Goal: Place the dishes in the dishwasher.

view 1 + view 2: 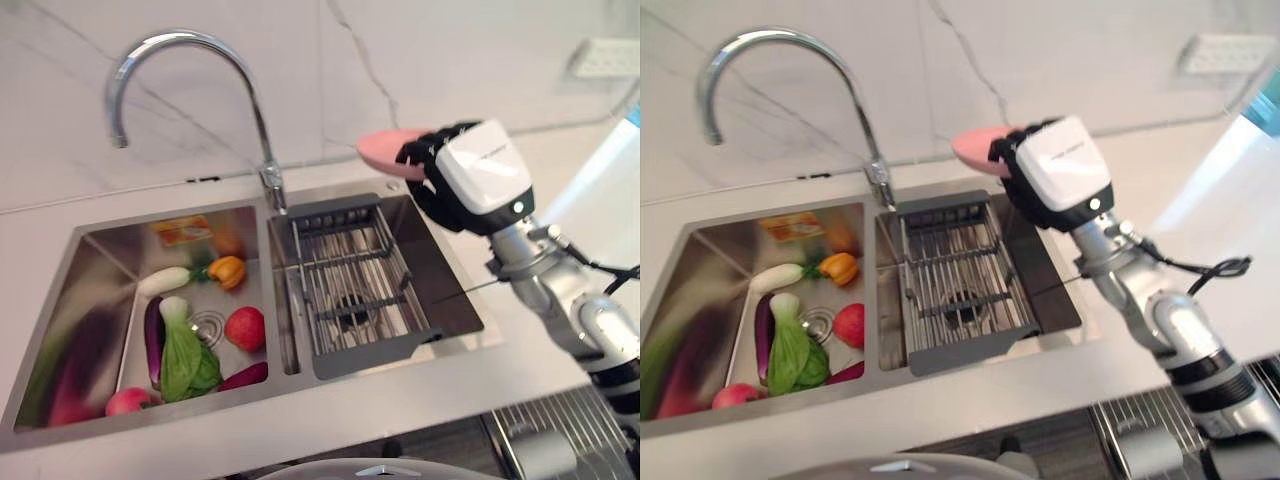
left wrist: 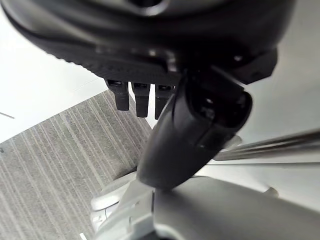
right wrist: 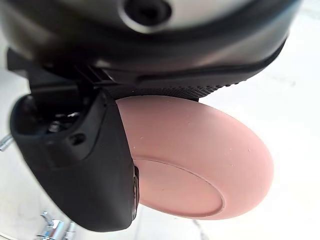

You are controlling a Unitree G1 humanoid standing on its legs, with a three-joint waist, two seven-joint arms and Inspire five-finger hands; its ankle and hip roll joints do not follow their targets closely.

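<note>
Pink and stiff, the round shallow plate sits in the right hand at about two o'clock in the left eye view, lifted above the far right corner of the steel double sink, clear of the grey wire dish rack that fills the right basin. A curved chrome faucet rises at eleven o'clock. The left basin at eight o'clock holds vegetables and fruit: a red apple, a leafy green bok choy, a purple eggplant and an orange pepper. All of it rests in a pale stone table.

From the right eye view the same plate pokes out past the dark fingers, edge-on and roughly level.

The left wrist view shows the left hand hanging over grey striped carpet, its fingers spread wide and carrying nothing.

The right wrist view gives the clearest read of the grasp: the thumb presses against the plate's underside near its foot ring at nine o'clock, so the hand is closed tight on the rim. The plate looks light, rigid and smooth, likely slick and breakable if dropped, so a firm rim pinch like this one suits it best.
</note>
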